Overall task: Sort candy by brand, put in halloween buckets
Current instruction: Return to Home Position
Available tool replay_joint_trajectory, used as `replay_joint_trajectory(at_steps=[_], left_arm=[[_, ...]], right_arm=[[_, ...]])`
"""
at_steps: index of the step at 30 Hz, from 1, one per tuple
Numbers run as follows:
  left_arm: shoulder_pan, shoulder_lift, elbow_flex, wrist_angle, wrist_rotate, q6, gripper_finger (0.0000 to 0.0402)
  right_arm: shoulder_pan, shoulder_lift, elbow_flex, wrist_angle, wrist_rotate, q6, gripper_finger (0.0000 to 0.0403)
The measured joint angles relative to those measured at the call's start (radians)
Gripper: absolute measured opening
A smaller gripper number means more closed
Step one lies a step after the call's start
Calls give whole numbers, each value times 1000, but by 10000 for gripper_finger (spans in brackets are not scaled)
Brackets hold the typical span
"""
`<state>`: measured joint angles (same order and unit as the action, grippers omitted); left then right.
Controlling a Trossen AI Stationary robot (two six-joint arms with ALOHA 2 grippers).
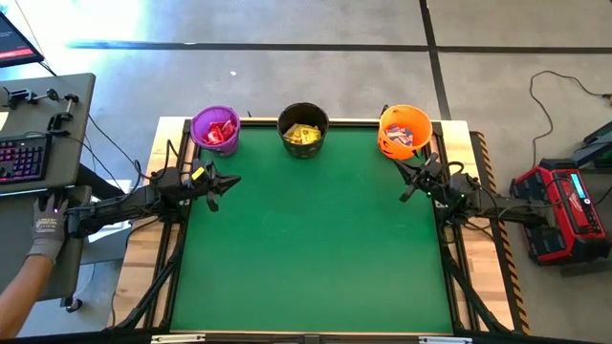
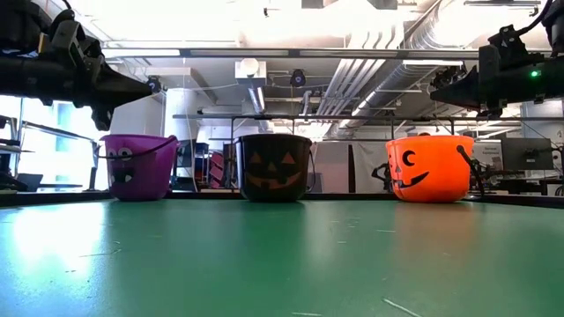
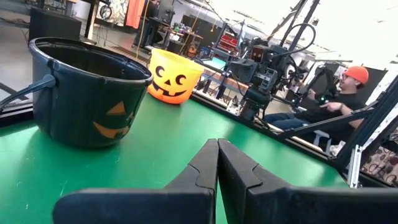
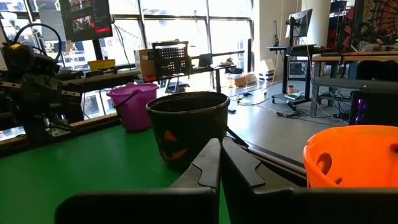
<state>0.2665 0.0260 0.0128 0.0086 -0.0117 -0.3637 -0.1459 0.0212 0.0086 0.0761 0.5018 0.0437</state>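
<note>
While both arms hang above the green bench (image 1: 306, 258), three buckets stand in a row along its far edge. The purple bucket (image 1: 215, 117) holds glossy red packets (image 1: 220, 133), the black bucket (image 1: 303, 114) yellow packets (image 1: 304, 136), and the orange bucket (image 1: 404, 117) white-and-blue bars (image 1: 402, 146). The wrappers are too small for any brand name to be read. The only markings on the pails are painted jack-o'-lantern faces. The left end effector (image 1: 229, 180) sits near the purple bucket with its fingers (image 3: 202, 168) pressed together on nothing. The right end effector (image 1: 409, 191) sits near the orange bucket, its fingers (image 4: 205, 165) likewise together and empty. A gloved hand (image 1: 44, 232) rests at the desk beside the bench.
</note>
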Motion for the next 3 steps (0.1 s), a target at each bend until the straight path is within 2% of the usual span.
replay_joint_trajectory(at_steps=[3], left_arm=[[0, 0, 0, 0, 0, 0, 0]], right_arm=[[0, 0, 0, 0, 0, 0, 0]])
